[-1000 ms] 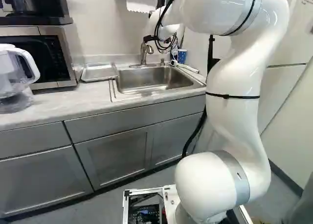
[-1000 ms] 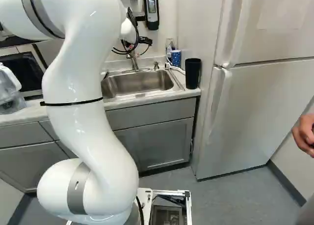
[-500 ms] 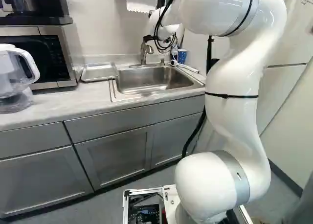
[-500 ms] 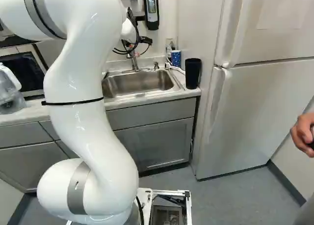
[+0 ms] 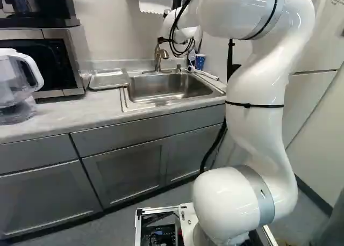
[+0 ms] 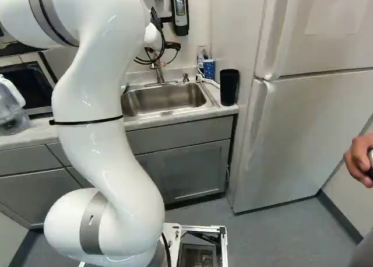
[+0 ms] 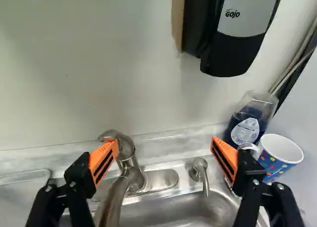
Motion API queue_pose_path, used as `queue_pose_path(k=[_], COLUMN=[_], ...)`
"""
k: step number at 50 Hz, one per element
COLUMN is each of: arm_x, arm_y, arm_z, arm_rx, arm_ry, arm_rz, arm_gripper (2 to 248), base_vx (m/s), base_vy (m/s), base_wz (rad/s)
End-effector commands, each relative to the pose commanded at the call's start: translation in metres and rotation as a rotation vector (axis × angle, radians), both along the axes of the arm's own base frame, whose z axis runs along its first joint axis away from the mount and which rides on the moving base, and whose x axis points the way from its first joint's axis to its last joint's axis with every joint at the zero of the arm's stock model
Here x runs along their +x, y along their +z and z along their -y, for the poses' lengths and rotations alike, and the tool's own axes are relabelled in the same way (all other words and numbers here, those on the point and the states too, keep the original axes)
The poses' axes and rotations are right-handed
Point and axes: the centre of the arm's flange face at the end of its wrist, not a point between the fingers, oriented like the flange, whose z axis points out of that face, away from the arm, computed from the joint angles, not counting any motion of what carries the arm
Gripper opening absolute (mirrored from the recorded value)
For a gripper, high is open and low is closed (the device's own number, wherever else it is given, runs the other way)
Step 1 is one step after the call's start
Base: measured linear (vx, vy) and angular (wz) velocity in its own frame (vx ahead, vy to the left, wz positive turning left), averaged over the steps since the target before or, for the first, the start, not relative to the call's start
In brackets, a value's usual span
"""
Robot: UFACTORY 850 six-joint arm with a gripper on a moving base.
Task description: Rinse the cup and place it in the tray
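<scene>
Cup (image 5: 200, 60): blue with coloured dots, standing upright on the counter (image 5: 59, 114) past the corner of the sink (image 5: 169, 87). Through my wrist view it lies outside the gap of the gripper (image 6: 172, 46), beside one finger, which covers part of its lower side; whether they touch, I can't tell.
Gripper: fingers wide apart, orange pads (image 7: 104, 161) facing each other, nothing clamped.
Faucet (image 7: 130, 172): seen through the gap from my wrist camera, partly covered by the other finger.
Soap pump (image 7: 200, 171): also in view between the fingers, on the cup's side of the faucet.
Bottle (image 7: 247, 128): dark blue below, clear above, just beside the cup, toward the wall. A round white-rimmed thing (image 7: 249, 147) peeks out at the finger, too covered for me to name.
Tray (image 5: 108, 79): metal, across the sink from the cup; my wrist view catches only a cut-off edge.
Base views: my arm (image 5: 255, 90) hides much of the gripper, and the cup's lower inside is out of my sight.
Black tumbler (image 6: 229, 87): upright near the fridge (image 6: 303, 127).
</scene>
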Motion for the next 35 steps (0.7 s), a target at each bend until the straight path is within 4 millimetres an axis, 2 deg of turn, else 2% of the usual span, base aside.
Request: queue_pose_path(k=[14,35], arm_x=[0.005,0.018], arm_y=[0.005,0.004], arm_z=[0.0,-0.003], arm_rx=[0.005,0.006], arm_ry=[0.0,0.002], arm_rz=[0.066,0.076], arm_gripper=[247,247], base_vx=[0.0,0.0], base_vy=[0.0,0.0], base_wz=[0.0,0.0])
